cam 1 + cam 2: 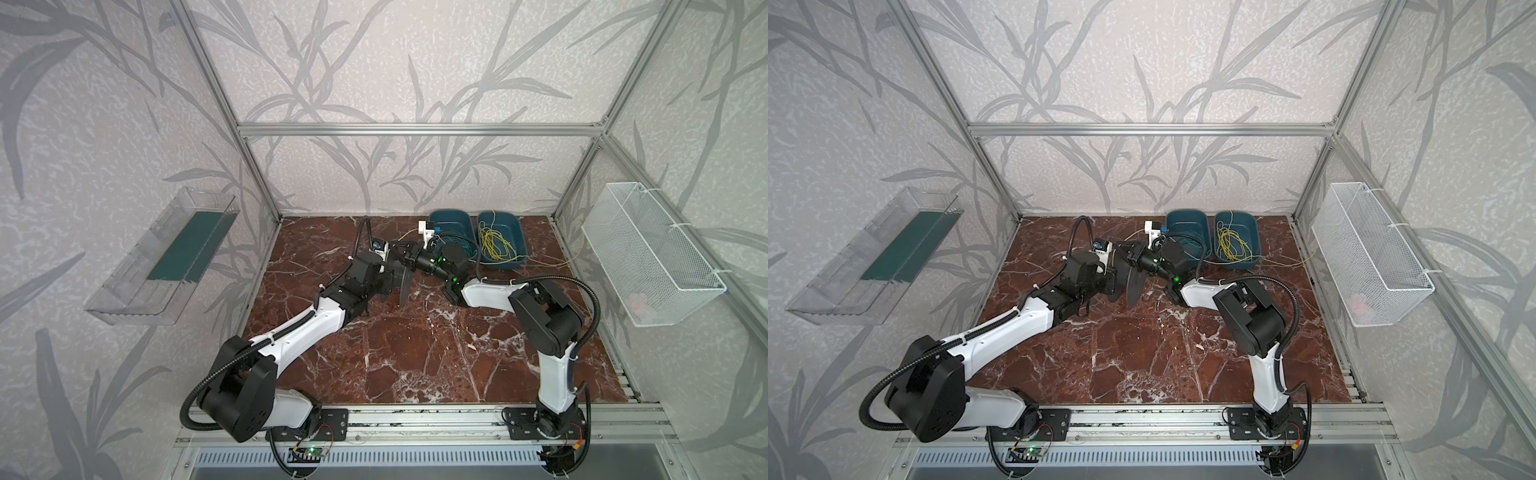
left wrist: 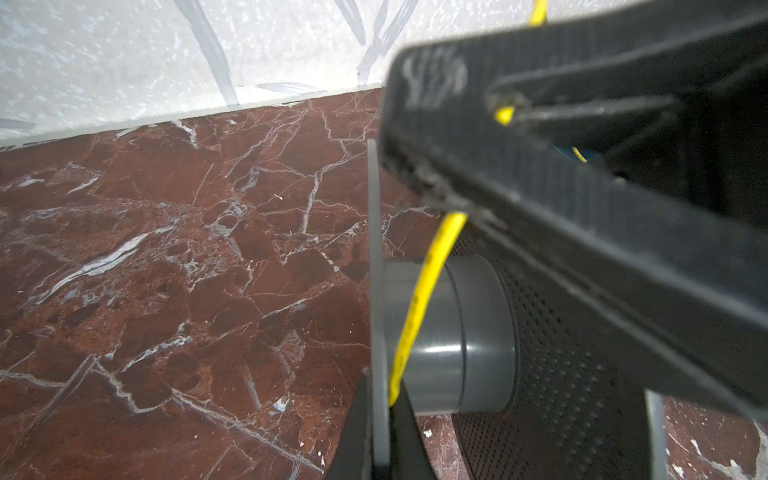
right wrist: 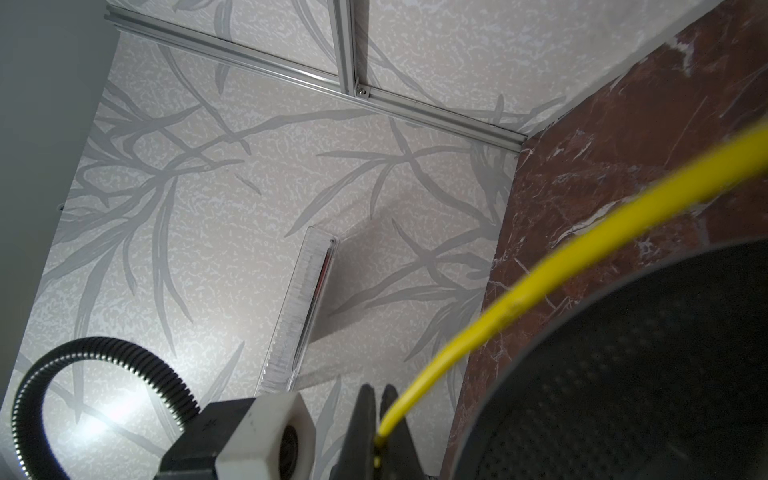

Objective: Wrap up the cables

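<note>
Both arms meet at the back middle of the marble table. My left gripper (image 1: pixel 392 270) (image 1: pixel 1120 271) (image 2: pixel 381 399) is shut on the thin grey flange (image 2: pixel 376 257) of a spool (image 1: pixel 405 280) (image 1: pixel 1134 284). A yellow cable (image 2: pixel 419 299) crosses the spool's grey hub (image 2: pixel 453 332) and ends in the nip beside that flange. My right gripper (image 1: pixel 401 250) (image 1: pixel 1130 249) (image 3: pixel 377 390) is shut on the same cable (image 3: pixel 519 291), close above the black perforated flange (image 3: pixel 644 374). More yellow cables (image 1: pixel 496 245) (image 1: pixel 1231 245) lie tangled in a blue bin.
Two blue bins (image 1: pixel 440 216) (image 1: pixel 519 232) stand at the back, and one yellow strand (image 1: pixel 552 262) trails over the table to the right. A clear shelf (image 1: pixel 166 257) hangs on the left wall. A white wire basket (image 1: pixel 652 253) hangs on the right wall.
</note>
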`<state>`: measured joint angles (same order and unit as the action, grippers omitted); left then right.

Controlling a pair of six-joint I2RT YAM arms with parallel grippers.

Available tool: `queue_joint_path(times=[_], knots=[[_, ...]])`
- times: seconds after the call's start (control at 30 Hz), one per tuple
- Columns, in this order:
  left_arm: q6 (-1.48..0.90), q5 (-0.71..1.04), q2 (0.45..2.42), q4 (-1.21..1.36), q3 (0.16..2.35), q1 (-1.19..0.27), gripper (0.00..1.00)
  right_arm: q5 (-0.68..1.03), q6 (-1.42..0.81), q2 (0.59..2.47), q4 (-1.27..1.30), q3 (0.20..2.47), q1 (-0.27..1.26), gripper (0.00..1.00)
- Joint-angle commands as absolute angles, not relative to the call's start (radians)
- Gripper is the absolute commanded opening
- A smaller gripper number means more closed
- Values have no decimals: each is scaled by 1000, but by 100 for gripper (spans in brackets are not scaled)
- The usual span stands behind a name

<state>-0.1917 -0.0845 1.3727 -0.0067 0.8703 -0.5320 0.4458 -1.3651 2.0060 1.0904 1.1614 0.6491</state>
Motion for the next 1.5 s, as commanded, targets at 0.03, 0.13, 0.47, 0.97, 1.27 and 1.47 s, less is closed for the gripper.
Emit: queue_joint_path(times=[0.03,0.13,0.47,0.97,1.27,1.47], knots=[[-167,-67,1291,-66,858,-532,0,452,-1355,1997,1102,1147,643,3],[-150,-53,1245,-125,882,-532,0,469,-1349,1988,1102,1157,636,14],[-130,-87,1113,-372,962,-528,0,518,-1246,1851,951,1167,620,56],[7,-133,1062,-515,1157,-500,0,526,-868,1363,342,987,615,66],[48,-163,1025,-561,1222,-491,0,-19,-344,1078,-372,1050,569,50],[47,-151,1008,-584,1242,-485,0,-428,-197,1142,-535,1052,453,39]])
